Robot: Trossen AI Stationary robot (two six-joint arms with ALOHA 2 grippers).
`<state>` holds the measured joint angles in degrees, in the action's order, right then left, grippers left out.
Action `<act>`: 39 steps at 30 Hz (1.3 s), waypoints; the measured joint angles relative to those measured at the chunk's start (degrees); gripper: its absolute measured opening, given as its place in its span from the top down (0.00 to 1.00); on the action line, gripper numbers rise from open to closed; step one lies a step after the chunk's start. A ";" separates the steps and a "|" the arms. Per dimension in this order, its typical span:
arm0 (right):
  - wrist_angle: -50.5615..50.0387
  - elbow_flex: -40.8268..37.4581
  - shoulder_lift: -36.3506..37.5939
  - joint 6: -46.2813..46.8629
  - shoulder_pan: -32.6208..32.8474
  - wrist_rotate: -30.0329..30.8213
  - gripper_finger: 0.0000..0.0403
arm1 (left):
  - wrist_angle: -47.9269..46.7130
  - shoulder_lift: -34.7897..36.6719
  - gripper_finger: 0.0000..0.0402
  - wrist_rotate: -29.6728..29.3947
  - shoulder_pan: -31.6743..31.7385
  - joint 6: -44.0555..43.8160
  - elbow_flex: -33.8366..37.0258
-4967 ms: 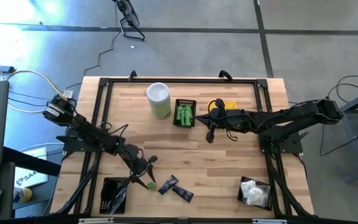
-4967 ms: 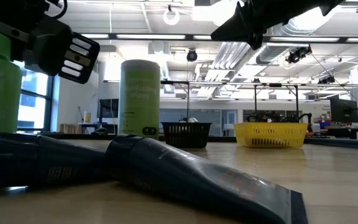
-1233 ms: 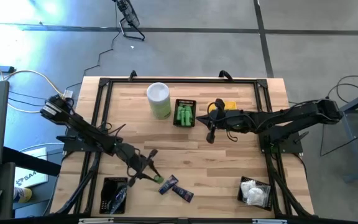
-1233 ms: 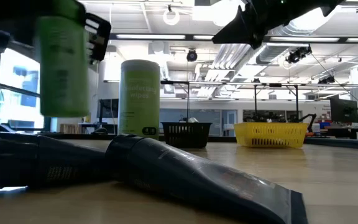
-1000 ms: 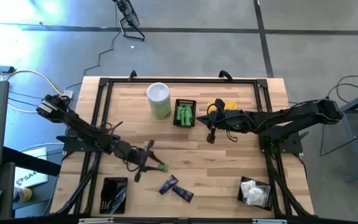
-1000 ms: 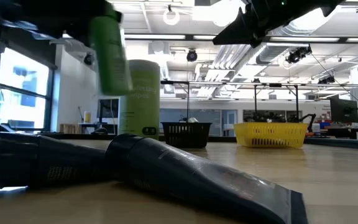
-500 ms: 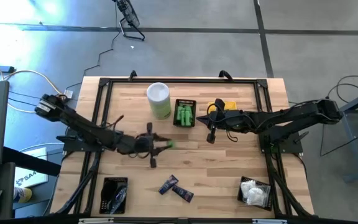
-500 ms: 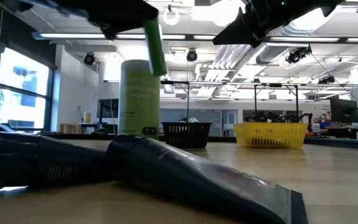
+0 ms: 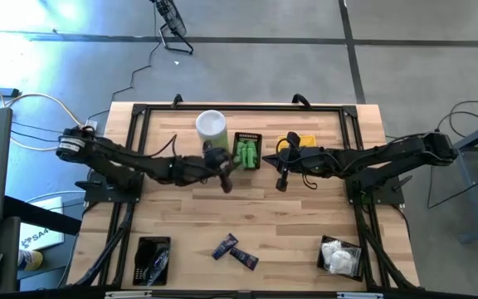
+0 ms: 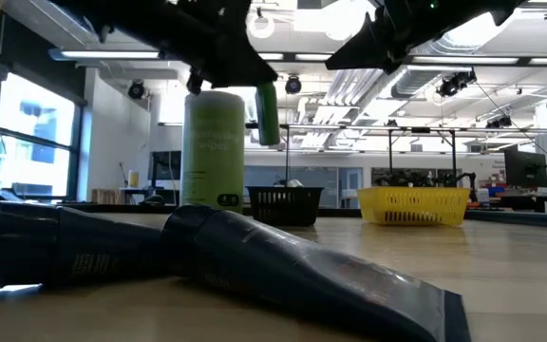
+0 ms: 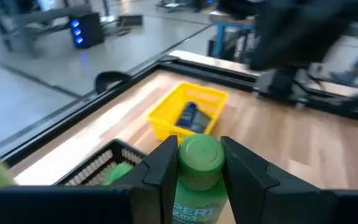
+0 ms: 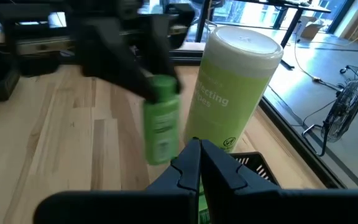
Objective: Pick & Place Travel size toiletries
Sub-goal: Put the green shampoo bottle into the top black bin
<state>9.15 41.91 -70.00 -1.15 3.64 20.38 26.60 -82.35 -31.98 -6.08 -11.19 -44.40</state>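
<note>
A small green bottle (image 11: 197,186) hangs in the air with my left gripper (image 9: 225,172) shut on it, beside the tall white-and-green canister (image 9: 212,133) and just short of the black mesh basket (image 9: 246,152), which holds more green bottles. The low view shows the held bottle (image 10: 268,112) well above the table. Two dark navy tubes (image 9: 225,247) (image 9: 244,258) lie flat near the front edge. My right gripper (image 9: 281,179) is shut on nothing and hovers right of the black basket, in front of the yellow basket (image 11: 188,115). My left gripper pinches the bottle by its cap (image 11: 199,155), one finger (image 11: 160,168) on each side. The fingers run nearly level, coming from the table's left. The bottle (image 12: 161,118) stands roughly upright in the hold, lifted clear of the table.
A black basket (image 9: 153,260) with dark pieces stands at the front left. At the front right, another black basket (image 9: 339,255) holds white packets. The wooden table's middle (image 9: 247,212) lies bare between the arms and the tubes.
My left gripper has carried the green bottle up from near the navy tubes toward the table's far edge and right, to beside the canister and black basket. It has tipped from pointing down to nearly level, with the bottle still in its fingers.
</note>
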 joint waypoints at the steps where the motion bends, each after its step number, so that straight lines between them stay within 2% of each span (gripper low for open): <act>1: 0.00 0.00 0.00 0.01 0.00 0.00 0.99 | -0.14 -0.14 0.74 -0.02 0.89 -0.75 -0.01; 13: -1.25 0.00 0.00 0.02 0.00 0.00 0.99 | -0.05 -4.40 0.74 2.37 7.73 -9.69 0.04; 23: -1.31 0.00 0.00 0.02 0.00 0.02 0.99 | 0.23 -4.92 0.74 2.46 7.49 -10.13 0.04; 31: -1.57 0.00 0.00 0.18 0.00 -0.05 0.99 | 1.25 -8.73 0.74 -2.05 5.59 -13.14 0.10; 33: -2.23 0.00 0.00 1.09 -0.07 -2.20 0.99 | 2.24 -9.45 0.74 -3.57 5.48 -13.62 0.07; 37: -2.11 0.02 -1.22 1.53 -0.31 -10.87 0.99 | 3.08 -9.62 0.74 -3.62 5.72 -13.45 0.07; 39: -0.48 0.02 -3.00 2.60 -0.28 -12.71 0.99 | 3.51 -9.64 0.74 -3.64 5.70 -13.09 0.07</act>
<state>8.66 41.93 -72.99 1.45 3.36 7.67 30.11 -91.98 -35.62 -0.38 -24.28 -44.34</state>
